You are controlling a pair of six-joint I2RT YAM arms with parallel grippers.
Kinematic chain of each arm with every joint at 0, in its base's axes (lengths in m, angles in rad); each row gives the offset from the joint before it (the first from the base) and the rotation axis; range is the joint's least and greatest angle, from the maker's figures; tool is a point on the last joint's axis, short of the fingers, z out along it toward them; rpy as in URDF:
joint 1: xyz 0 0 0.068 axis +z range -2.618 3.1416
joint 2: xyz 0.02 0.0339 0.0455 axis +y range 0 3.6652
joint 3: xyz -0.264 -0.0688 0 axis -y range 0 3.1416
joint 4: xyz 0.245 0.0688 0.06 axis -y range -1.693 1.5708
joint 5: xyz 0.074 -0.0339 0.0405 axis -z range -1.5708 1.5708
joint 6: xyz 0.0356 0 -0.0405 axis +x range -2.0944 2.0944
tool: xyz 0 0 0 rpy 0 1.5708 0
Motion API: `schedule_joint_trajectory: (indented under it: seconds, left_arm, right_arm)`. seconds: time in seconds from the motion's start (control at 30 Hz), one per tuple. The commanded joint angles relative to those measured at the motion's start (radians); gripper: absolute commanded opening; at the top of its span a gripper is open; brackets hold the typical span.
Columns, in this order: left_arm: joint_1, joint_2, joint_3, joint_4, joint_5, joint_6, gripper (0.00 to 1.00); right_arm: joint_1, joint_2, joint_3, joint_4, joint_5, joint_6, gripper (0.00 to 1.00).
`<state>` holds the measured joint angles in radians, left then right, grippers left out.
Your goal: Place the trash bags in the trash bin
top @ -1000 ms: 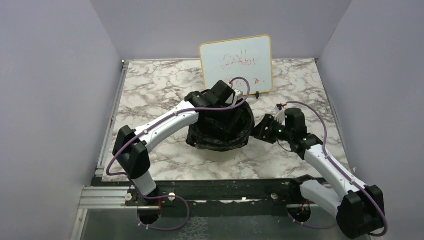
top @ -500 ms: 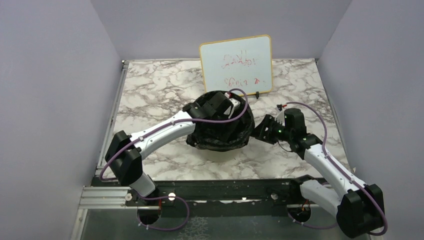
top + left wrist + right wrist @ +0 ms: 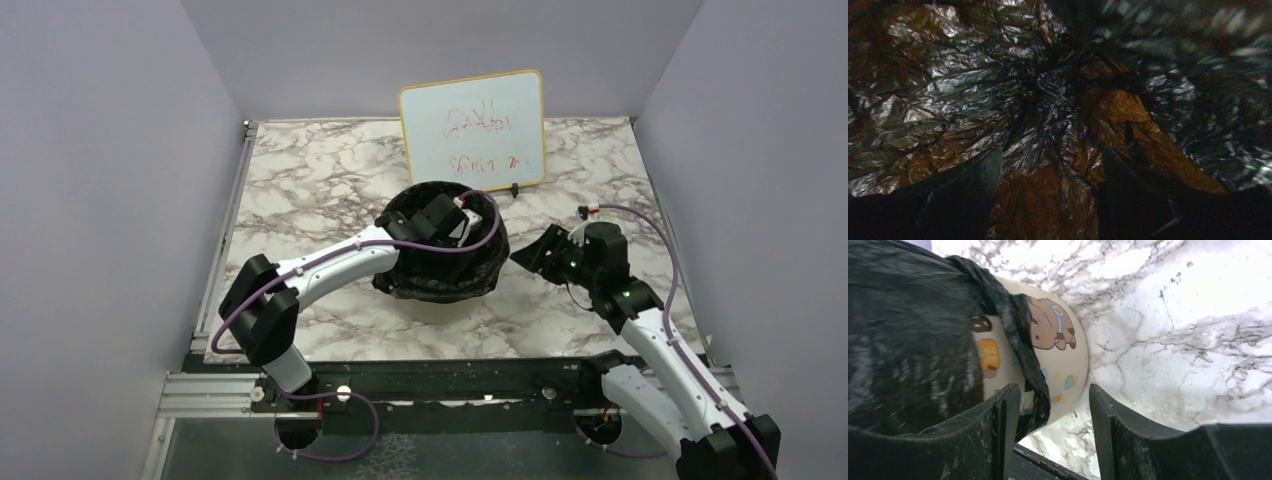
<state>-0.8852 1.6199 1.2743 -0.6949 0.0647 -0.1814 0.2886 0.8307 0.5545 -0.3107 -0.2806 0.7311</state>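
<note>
The black, crinkly trash bag (image 3: 440,272) lines the trash bin and drapes over its rim; a strip of the cream trash bin (image 3: 446,306) shows under the bag's hem. My left gripper (image 3: 452,232) reaches down inside the bin, its tips hidden from above. In the left wrist view, dark fingers (image 3: 965,197) stand apart over the bag's wrinkled inside (image 3: 1038,95). My right gripper (image 3: 532,256) hangs open just right of the bin. The right wrist view shows the right gripper (image 3: 1053,407) empty, facing the cartoon-printed bin wall (image 3: 1060,355) and the bag's hanging edge (image 3: 1020,335).
A white whiteboard (image 3: 473,130) with red writing stands right behind the bin. The marble table (image 3: 320,180) is walled on the left, back and right. A metal rail (image 3: 400,385) runs along the near edge by the arm bases.
My left gripper has sunk deeper into the bag-lined bin and its jaws have narrowed a little. My right arm has shifted only slightly to the right, away from the bin.
</note>
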Motion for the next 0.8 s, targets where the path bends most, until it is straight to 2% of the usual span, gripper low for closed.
schedule_joint_trajectory:
  seconds: [0.0,0.13,0.4,0.63,0.77]
  left_arm:
    - [-0.006,0.012,-0.031,0.047,0.032,0.037,0.74]
    - [-0.008,0.061,-0.030,0.055,0.054,0.043,0.72]
    - [-0.008,0.098,-0.082,0.076,0.026,0.026,0.71]
    - [-0.009,0.135,-0.121,0.116,0.046,0.021,0.71]
    - [-0.009,0.152,-0.145,0.144,0.070,0.022,0.70]
  right_arm:
    - [0.001,-0.043,-0.023,0.022,0.016,0.016,0.58]
    - [0.001,0.023,-0.038,0.115,-0.149,0.031,0.59]
    - [0.001,0.176,-0.065,0.273,-0.260,0.060,0.59]
    - [0.001,0.181,-0.059,0.231,-0.195,0.043,0.59]
    - [0.001,0.249,-0.069,0.249,-0.252,0.038,0.59]
